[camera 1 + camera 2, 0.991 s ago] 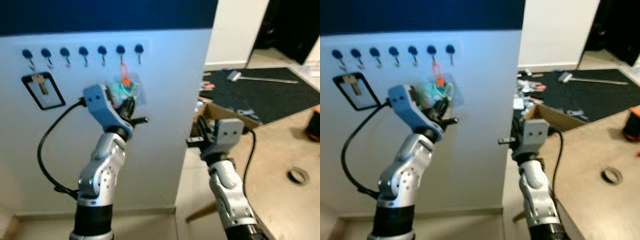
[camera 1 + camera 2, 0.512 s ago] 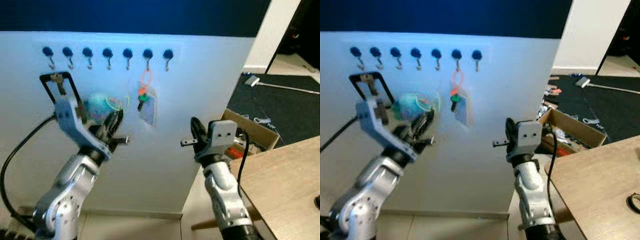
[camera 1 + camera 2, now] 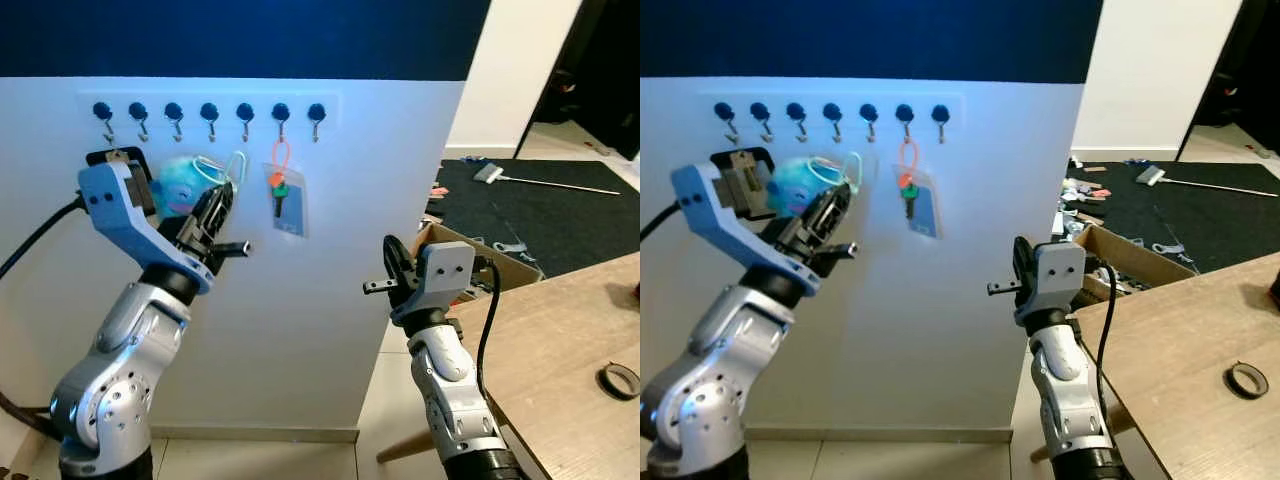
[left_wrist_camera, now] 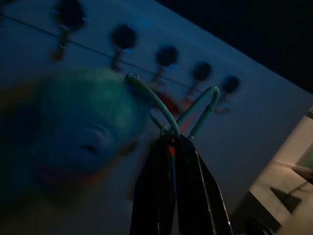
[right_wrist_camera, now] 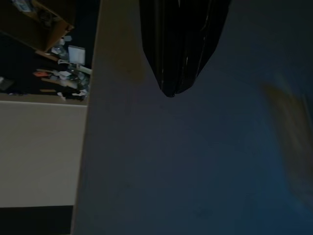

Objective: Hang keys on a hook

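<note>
A row of dark-knobbed hooks (image 3: pixel 210 112) runs along the white wall. My left gripper (image 3: pixel 222 196) is raised just below them, shut on a key ring with a fuzzy blue plush ball (image 3: pixel 178 187) and a teal carabiner loop (image 3: pixel 233 166). In the left wrist view the loop (image 4: pixel 195 110) sticks up past the fingertips (image 4: pixel 168 139), close under the hooks. A green-headed key on an orange loop (image 3: pixel 279 188) hangs from the sixth hook. My right gripper (image 3: pixel 392 262) is held out in front of the wall, shut and holding nothing.
A key on a black strap (image 3: pixel 110 156) hangs at the first hook, partly behind my left arm. A wooden table (image 3: pixel 560 340) with a dark ring (image 3: pixel 618 380) stands at the right. Behind it are a cardboard box (image 3: pixel 490 255) and a black mat (image 3: pixel 560 200).
The camera has shifted. Against the hook row, my left gripper with the plush key ring moved left, away from the hanging orange-loop key, then up toward the hooks. The right arm kept its pose.
</note>
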Controlling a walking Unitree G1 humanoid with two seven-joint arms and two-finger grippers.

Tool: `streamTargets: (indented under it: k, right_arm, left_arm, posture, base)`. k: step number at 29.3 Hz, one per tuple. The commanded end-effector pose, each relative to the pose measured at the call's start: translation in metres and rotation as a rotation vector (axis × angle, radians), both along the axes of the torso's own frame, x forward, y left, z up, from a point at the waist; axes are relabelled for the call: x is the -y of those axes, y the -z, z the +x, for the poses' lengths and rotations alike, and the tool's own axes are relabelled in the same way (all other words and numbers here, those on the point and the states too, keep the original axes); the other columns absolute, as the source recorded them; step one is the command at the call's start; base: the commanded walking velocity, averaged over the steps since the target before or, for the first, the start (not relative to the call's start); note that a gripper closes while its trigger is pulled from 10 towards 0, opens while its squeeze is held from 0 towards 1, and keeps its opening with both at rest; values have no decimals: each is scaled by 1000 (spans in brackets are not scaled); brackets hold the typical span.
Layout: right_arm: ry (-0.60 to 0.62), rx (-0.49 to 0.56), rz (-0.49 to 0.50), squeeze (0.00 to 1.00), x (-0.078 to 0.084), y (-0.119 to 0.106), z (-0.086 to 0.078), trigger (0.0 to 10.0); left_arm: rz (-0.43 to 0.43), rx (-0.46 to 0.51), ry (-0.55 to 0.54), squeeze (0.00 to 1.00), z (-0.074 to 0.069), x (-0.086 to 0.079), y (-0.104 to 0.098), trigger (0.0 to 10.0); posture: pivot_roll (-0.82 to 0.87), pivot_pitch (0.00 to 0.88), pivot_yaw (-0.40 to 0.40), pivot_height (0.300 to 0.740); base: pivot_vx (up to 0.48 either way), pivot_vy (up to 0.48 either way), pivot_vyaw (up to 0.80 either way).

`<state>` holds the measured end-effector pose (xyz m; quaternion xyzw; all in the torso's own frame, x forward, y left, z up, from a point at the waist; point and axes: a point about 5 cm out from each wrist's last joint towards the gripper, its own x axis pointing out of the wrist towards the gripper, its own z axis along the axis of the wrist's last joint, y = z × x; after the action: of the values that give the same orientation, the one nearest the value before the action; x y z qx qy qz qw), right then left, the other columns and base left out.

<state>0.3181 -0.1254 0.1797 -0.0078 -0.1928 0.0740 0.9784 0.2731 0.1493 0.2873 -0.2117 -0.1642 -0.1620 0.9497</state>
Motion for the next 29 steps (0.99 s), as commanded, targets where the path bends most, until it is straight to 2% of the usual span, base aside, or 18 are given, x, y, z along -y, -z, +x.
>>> streamTargets:
  k: [1,4,5,6,11,15,18,21,24,29]
  right_arm:
    - [-6,18,-26,0,-3,1,-3,10000]
    - [-10,27,-32,0,-4,0,-4,10000]
    - [-32,64,-32,0,-8,-7,-7,10000]
    - [-32,64,-32,0,-8,-7,-7,10000]
    - [-49,113,-36,0,-12,-17,-10,10000]
    - [-88,157,-58,0,-19,-26,-12,10000]
    - [-136,185,-96,0,-26,-30,-16,10000]
    - [-171,185,-114,0,-29,-29,-19,10000]
    - [-282,163,-126,0,-36,-25,-27,10000]
    - [-322,161,-122,0,-40,-26,-31,10000]
  left_arm:
    - [-41,-25,-38,0,10,-5,1,10000]
    - [-50,-40,-48,0,13,-7,2,10000]
    - [-71,-86,-63,0,19,-14,6,10000]
    - [-71,-86,-63,0,19,-14,6,10000]
    - [-179,-180,-109,0,28,-31,14,10000]
    - [-236,-178,-97,0,29,-32,10,10000]
    - [-246,-160,-65,0,27,-30,5,10000]
    - [-242,-137,-38,0,24,-27,1,10000]
    - [-242,-112,-7,0,21,-25,-6,10000]
    - [-261,-111,-2,0,22,-25,-12,10000]
  posture:
    - [174,117,15,740]
    - [174,117,15,740]
    - [161,115,24,740]
    - [161,115,24,740]
    - [159,115,32,740]
    - [164,115,31,740]
    - [167,113,28,740]
    - [167,113,28,740]
    - [169,114,26,740]
    - [170,113,27,740]
  base:
    - [0,0,0]
    - [0,0,0]
    - [0,0,0]
    - [0,0,0]
    - [0,0,0]
    - [0,0,0]
    - [0,0,0]
    - [0,0,0]
    - [0,0,0]
    - [0,0,0]
